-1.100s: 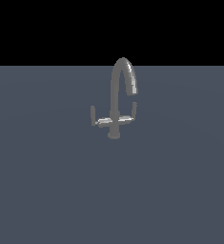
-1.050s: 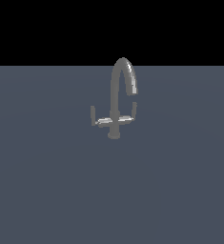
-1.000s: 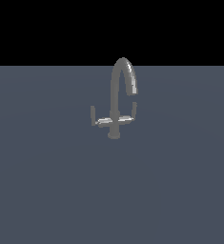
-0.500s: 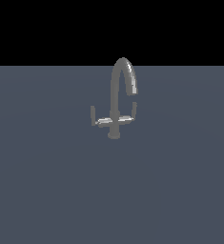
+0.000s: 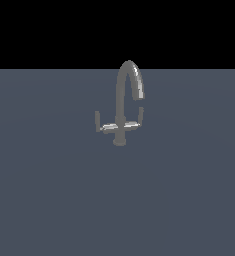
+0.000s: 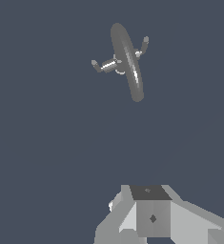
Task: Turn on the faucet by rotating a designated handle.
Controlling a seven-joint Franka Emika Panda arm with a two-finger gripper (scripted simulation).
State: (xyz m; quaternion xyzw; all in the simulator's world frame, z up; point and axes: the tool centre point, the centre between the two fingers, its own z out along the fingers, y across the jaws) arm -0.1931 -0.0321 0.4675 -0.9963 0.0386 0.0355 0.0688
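Gripper [image 6: 149,224]: jaw state cannot be determined. Faucet [image 5: 123,102] stands upright on the worktop [image 5: 49,190], well apart; handle [image 5: 140,115] untouched.

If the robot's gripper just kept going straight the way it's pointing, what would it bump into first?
Probably the bare grey floor, not the faucet. The wrist view looks down from above, and the gripper seems aimed at empty surface short of the faucet. Depth is hard to judge, so that is a guess.

Arm: not appearing in the exterior view.
Hand [image 6: 154,214]: showing only as a pale grey blocky body in the wrist view.
Fingers: lying out of sight, so their spread cannot be judged.
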